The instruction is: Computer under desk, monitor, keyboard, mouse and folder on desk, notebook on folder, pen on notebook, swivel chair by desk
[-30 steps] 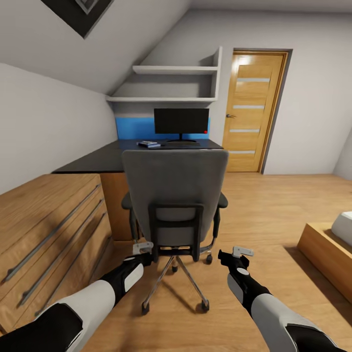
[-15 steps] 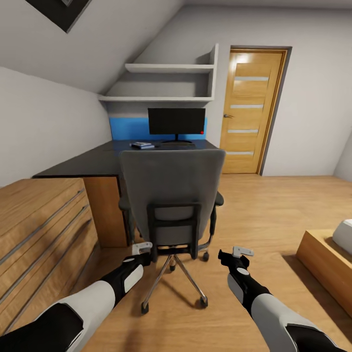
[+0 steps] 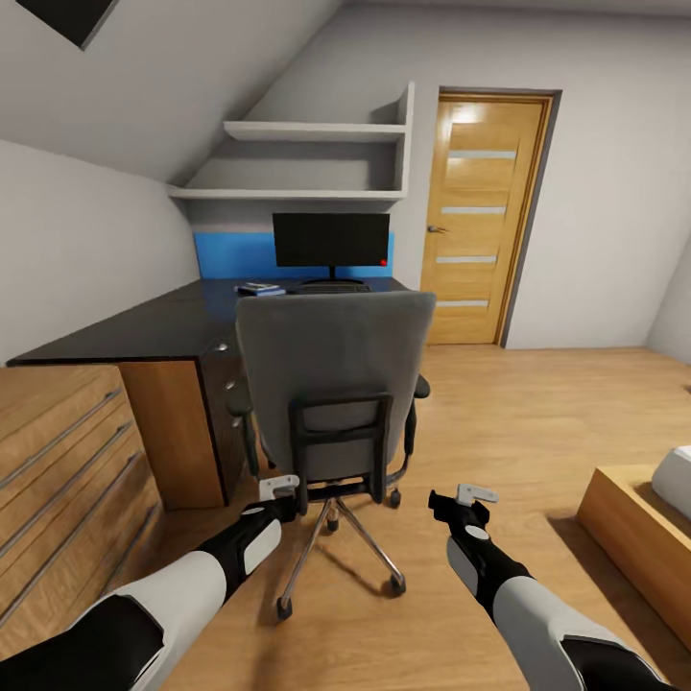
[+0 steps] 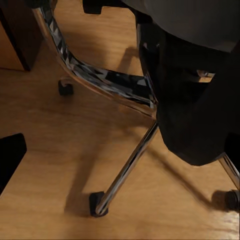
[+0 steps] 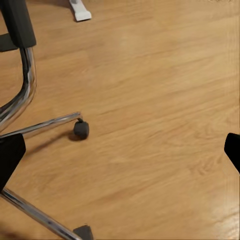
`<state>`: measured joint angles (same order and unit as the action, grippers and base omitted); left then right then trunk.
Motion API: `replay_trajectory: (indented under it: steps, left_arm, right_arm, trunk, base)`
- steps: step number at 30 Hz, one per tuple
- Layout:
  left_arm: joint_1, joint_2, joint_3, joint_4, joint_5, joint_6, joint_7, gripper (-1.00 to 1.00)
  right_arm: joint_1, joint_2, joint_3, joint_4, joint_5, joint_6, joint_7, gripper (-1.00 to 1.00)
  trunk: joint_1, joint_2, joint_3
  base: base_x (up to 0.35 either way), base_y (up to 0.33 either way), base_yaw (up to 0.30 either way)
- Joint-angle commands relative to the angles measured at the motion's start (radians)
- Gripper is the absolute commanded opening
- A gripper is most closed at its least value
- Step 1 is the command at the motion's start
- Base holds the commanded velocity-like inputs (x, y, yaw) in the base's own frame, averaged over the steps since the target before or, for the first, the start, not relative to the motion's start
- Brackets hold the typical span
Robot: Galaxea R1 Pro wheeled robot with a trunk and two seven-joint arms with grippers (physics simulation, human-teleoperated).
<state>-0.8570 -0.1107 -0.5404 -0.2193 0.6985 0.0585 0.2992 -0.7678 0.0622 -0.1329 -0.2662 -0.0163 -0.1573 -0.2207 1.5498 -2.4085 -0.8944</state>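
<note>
My view has swung right over the last second, so the oak dresser [image 3: 67,480] slides off to my left while the swivel chair [image 3: 331,384] stays dead ahead, its back to me, with the monitor [image 3: 331,240] on the desk [image 3: 144,326] beyond. I judge I'm moving the chair along with me toward the desk. Left gripper [image 3: 278,488] and right gripper [image 3: 470,499] carry nothing, fingers apparently spread; open floor [image 3: 537,413] lies right, dresser and desk corner crowd left.
</note>
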Motion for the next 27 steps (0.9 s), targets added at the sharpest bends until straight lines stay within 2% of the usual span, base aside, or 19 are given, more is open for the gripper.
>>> replay_trajectory:
  steps: [1,8,17,24,27]
  left_arm:
    - [-0.001,0.000,-0.008,-0.005,-0.004,0.004,0.005,1.00]
    - [-0.001,0.001,-0.007,-0.005,-0.004,0.004,0.005,1.00]
    - [-0.001,-0.001,-0.009,-0.005,-0.004,0.006,0.005,1.00]
    - [-0.001,-0.002,-0.010,-0.005,-0.004,0.006,0.005,1.00]
    - [-0.001,-0.003,-0.010,-0.005,-0.004,0.006,0.005,1.00]
  right_arm:
    - [-0.001,0.001,-0.005,0.001,-0.002,-0.005,0.001,1.00]
    - [-0.001,0.003,-0.004,0.002,-0.001,-0.005,0.004,1.00]
    - [-0.001,0.024,-0.002,0.011,0.002,-0.005,0.007,1.00]
    - [-0.001,0.049,0.051,0.038,0.059,-0.009,0.008,1.00]
    - [-0.001,0.049,0.054,0.039,0.062,-0.010,0.008,1.00]
  trunk:
    - [0.000,0.000,-0.001]
    - [0.000,0.000,-0.001]
    - [0.000,0.000,-0.003]
    - [0.000,0.000,-0.003]
    - [0.000,0.000,-0.003]
  base:
    - [0.319,-0.007,-0.001]
    - [0.324,-0.002,0.000]
    - [0.325,0.000,0.101]
    - [0.320,0.000,0.007]
    - [0.319,0.000,0.000]
